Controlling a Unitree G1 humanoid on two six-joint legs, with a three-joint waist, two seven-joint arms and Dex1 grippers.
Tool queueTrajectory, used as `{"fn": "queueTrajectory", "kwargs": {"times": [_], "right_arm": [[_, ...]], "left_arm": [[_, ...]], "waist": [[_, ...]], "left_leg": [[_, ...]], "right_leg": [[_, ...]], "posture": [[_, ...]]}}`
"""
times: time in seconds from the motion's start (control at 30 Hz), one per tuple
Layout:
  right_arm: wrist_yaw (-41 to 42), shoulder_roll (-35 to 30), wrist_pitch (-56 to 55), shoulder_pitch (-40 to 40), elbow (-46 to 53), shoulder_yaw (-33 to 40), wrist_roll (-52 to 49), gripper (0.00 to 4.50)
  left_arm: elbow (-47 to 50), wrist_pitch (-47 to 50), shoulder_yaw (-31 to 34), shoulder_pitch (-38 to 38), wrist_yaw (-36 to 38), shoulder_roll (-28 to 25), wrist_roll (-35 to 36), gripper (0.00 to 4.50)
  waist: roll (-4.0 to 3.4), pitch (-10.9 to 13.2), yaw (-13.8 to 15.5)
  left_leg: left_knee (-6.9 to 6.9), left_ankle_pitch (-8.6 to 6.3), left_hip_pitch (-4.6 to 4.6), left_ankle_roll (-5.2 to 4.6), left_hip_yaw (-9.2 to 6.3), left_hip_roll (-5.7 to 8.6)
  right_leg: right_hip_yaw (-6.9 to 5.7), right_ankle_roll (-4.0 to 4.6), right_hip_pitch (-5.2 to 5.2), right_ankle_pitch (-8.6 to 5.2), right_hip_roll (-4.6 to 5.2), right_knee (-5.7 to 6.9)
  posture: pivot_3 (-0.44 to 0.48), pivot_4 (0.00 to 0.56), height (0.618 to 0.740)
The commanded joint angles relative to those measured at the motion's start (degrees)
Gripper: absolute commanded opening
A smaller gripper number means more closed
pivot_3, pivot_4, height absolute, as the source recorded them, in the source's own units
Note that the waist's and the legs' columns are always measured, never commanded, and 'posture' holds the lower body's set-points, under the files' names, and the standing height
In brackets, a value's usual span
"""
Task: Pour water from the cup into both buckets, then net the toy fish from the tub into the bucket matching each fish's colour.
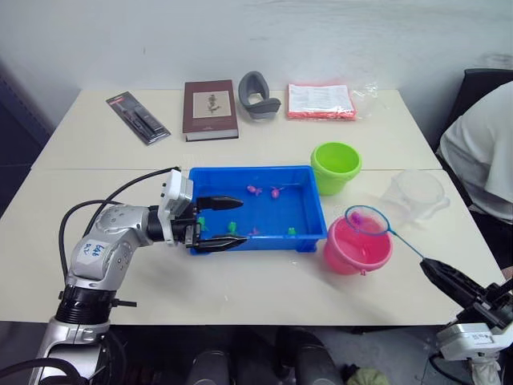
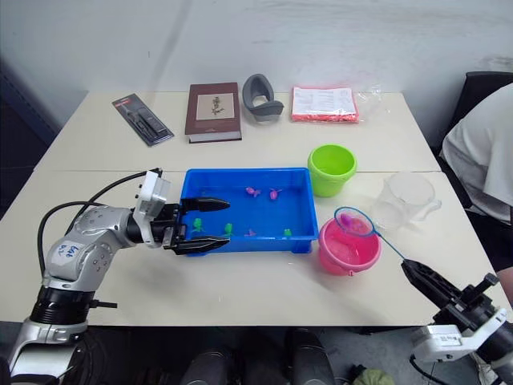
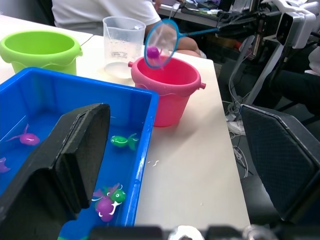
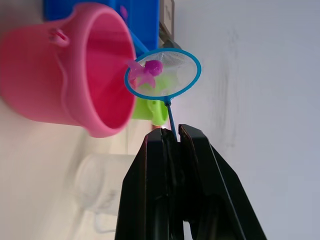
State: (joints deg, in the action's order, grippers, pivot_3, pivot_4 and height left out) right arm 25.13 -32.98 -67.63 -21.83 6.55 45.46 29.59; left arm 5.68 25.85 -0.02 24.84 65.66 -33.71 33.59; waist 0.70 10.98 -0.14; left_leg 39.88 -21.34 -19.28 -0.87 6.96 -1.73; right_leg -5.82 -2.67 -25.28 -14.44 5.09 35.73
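The blue tub [image 1: 264,243] sits mid-table with pink fish [image 1: 255,190] and green fish [image 1: 232,228] in it. My left gripper [image 1: 242,220] is open at the tub's left end, one finger inside over the water and one outside along the front wall. My right gripper [image 1: 426,265] is shut on the net's thin handle. The net [image 1: 367,220] hovers over the pink bucket [image 1: 357,249], and a pink fish [image 4: 152,67] lies in its mesh. The green bucket [image 1: 335,164] stands behind the tub's right corner. The clear cup [image 1: 415,195] stands right of the buckets.
Along the table's far edge lie a black package [image 1: 138,118], a brown book [image 1: 210,109], a grey curved object [image 1: 256,95] and a red-and-white pack [image 1: 321,101]. A person in white [image 1: 481,152] sits at the right end of the table.
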Motion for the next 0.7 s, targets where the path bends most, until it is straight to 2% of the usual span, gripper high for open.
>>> {"fn": "queueTrajectory", "kwargs": {"times": [0.03,0.27,0.53,0.63,0.7], "right_arm": [[-2.0,-0.5,2.8,-2.8,2.0,1.1,0.9,0.00],[-3.9,-3.0,5.2,-6.7,4.4,-0.2,-0.2,0.00],[-8.2,-5.9,7.6,-4.1,5.1,-0.9,5.1,0.00],[-7.5,-6.8,8.4,-6.2,4.6,-3.3,4.5,0.00],[-8.6,-6.4,9.5,-6.6,5.5,-1.9,4.7,0.00]], "left_arm": [[0.3,-1.0,0.4,0.4,0.1,0.3,0.0,4.44],[0.2,-1.1,0.2,0.3,0.1,0.4,-0.2,4.44],[-0.1,-1.0,-0.5,0.3,-0.1,1.4,-0.4,4.44],[-0.1,-1.0,-0.7,0.1,-0.1,1.5,-0.4,4.44],[0.0,-1.0,-0.6,0.1,0.1,1.2,-0.4,4.44]], "waist": [[0.00,0.0,0.1],[0.00,0.0,-0.2],[0.00,0.0,0.0],[0.00,0.0,0.0],[0.01,0.0,0.1]], "left_leg": [[0.00,0.00,-0.01,0.00,-0.01,0.00],[-0.01,-0.01,0.03,-0.02,0.00,0.00],[-0.02,0.00,0.03,0.00,-0.02,-0.04],[-0.03,-0.01,0.01,0.01,-0.02,-0.06],[-0.03,0.00,0.01,0.01,-0.06,-0.06]], "right_leg": [[0.00,0.00,0.00,0.00,-0.01,-0.01],[0.02,-0.01,0.03,-0.01,-0.01,-0.02],[0.05,0.00,0.04,-0.02,-0.11,-0.06],[0.06,0.00,0.03,-0.02,-0.13,-0.07],[0.06,0.00,0.03,-0.03,-0.15,-0.08]], "posture": [[0.000,0.150,0.740],[0.000,0.150,0.740],[0.000,0.150,0.740],[0.000,0.150,0.740],[0.000,0.150,0.740]]}}
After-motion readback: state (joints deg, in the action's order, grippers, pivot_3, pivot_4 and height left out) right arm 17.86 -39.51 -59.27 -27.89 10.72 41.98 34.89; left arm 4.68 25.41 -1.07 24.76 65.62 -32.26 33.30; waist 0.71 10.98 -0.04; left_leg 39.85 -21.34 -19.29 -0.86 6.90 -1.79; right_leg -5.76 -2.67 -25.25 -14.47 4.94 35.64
